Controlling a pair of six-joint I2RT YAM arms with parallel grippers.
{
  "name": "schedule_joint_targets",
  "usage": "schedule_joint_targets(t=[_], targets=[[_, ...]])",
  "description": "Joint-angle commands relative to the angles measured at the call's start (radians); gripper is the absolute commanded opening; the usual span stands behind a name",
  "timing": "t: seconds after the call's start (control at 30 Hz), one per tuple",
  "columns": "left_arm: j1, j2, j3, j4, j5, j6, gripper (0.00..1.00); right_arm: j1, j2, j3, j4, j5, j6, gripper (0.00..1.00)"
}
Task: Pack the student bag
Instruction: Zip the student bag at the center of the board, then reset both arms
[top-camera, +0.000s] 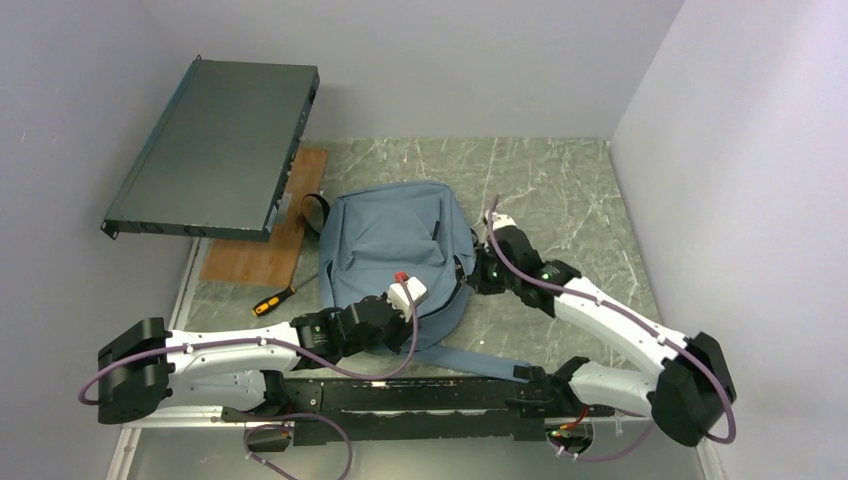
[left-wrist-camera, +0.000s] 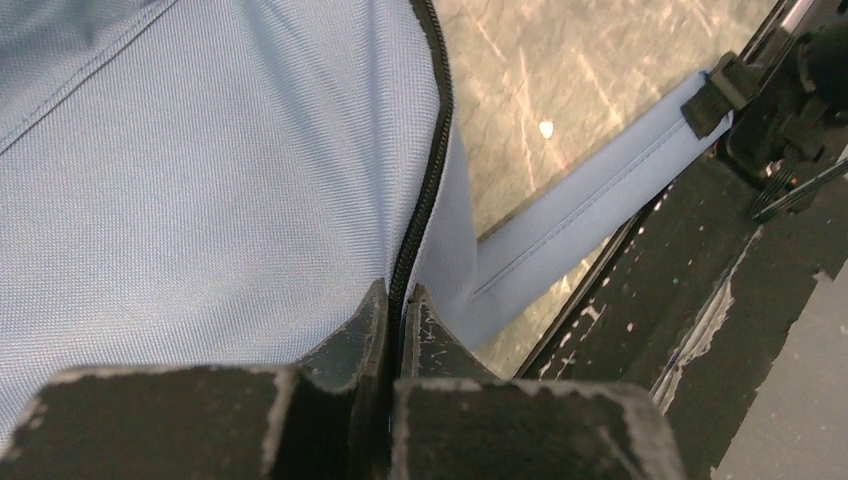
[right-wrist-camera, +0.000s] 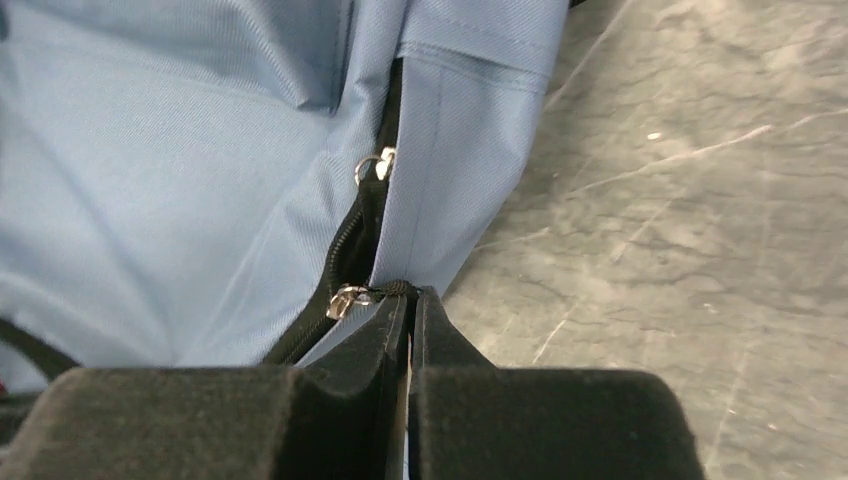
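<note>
where the marbled grey table (top-camera: 560, 190) meets the grey walls, there is one student bag (top-camera: 390, 235), lying flat in the middle of the table just ahead of the two arms. one screwdriver (top-camera: 275, 300) with a yellow and black handle lies just left of the bag. one wooden board (top-camera: 265, 250) lies by the left wall. one dark flat metal case (top-camera: 215, 150) leans over that board against the wall.

the bag is soft blue-grey cloth with a fine weave, rounded at the far end, with a dark loop at its top left corner. one blue strap (top-camera: 480, 360) runs from its near right corner along the rail at the arms' bases and ends in a black buckle. a dark zipper (left-wrist-camera: 425, 180) runs along the bag's edge. in the right wrist view two silver zipper sliders show on it, one higher up (right-wrist-camera: 375, 165) and one right at the fingertips (right-wrist-camera: 345, 300), with the zipper parted a little between them.

the left gripper (left-wrist-camera: 400, 305) rests on the near edge of the bag, its jaws drawn almost together and pinching the zipper line between them. the right gripper (right-wrist-camera: 411, 300) is at the bag's right side, its jaws pressed together on the bag's edge at the lower slider. whether it nips the slider's pull or only the cloth beside it i cannot tell.
</note>
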Motion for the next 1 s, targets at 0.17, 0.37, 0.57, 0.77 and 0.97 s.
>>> schedule_joint_targets(t=[0.17, 0.37, 0.57, 0.77, 0.97], targets=[[-0.012, 0.024, -0.027, -0.057, 0.078, -0.027, 0.0, -0.043, 0.327, 0.345, -0.188, 0.616, -0.109, 0.0], [-0.012, 0.021, -0.055, -0.057, 0.095, -0.04, 0.0, -0.106, 0.481, 0.449, -0.073, 0.574, -0.24, 0.0], [-0.012, 0.044, 0.032, -0.107, 0.127, -0.063, 0.24, -0.11, 0.525, 0.544, -0.217, 0.424, -0.235, 0.19], [0.009, 0.057, 0.284, -0.258, 0.191, -0.045, 0.93, -0.108, 0.268, 0.523, -0.386, 0.26, -0.2, 0.81], [0.071, -0.045, 0.57, -0.483, 0.16, 0.015, 1.0, -0.106, -0.106, 0.51, -0.345, 0.264, -0.164, 1.0]])
